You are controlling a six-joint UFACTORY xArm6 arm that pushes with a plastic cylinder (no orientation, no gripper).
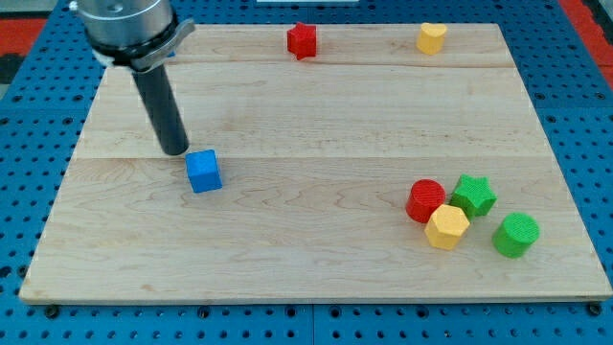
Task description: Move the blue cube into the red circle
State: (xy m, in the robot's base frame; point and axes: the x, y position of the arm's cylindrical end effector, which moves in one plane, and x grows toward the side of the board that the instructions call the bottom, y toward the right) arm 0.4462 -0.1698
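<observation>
Left of centre, my tip holds nothing, just beside blue cube; light, rigid, slides readily; push its upper-left face toward red circle.

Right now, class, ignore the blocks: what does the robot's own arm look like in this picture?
The arm ends in a straight, smooth rod, dark grey to black, round in section. Above it sits a wider cylindrical housing, light grey with a metallic sheen, over a dark flange at the view's top left. My tip is plain and blunt. No cables, labels or markings show, and there are no fingers.
</observation>
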